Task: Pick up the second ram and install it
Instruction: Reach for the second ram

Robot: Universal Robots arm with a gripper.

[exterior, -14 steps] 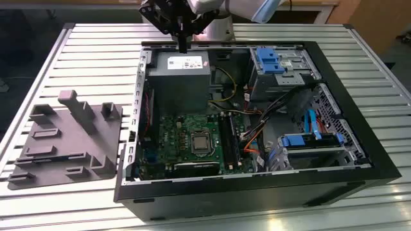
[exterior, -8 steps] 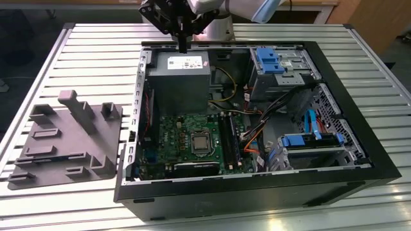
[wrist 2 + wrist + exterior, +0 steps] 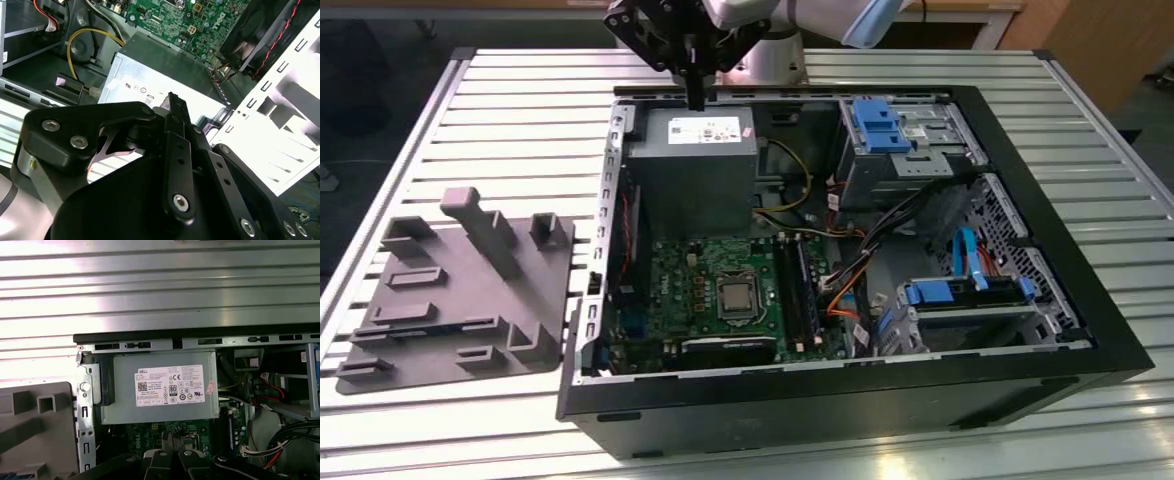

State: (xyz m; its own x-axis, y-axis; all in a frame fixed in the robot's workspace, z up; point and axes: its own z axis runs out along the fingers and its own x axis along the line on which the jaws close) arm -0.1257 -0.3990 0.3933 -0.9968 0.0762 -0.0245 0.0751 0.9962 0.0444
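Slatted table (image 3: 480, 100): second ram (image 3: 427, 326) long axis runs across exterior view.

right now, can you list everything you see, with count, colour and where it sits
table: one, silver, slatted, under everything
computer case: one, black, lying open on the table
power supply: one, grey, at the case's far end
motherboard: one, green, on the case floor
processor: one, silver, square, on the motherboard
memory slots: black, count unclear, at the exterior view's right of the processor
drive latches: blue, count unclear, along the case's side at the exterior view's right
cables: several, orange, yellow and black, mid-case
fixture: one, grey, on the table at the exterior view's left of the case
second ram: one, blue, seemingly in the fixture, mostly cut off
arm: one, pale
gripper: one, black, above the power supply, fingers shut, apparently empty
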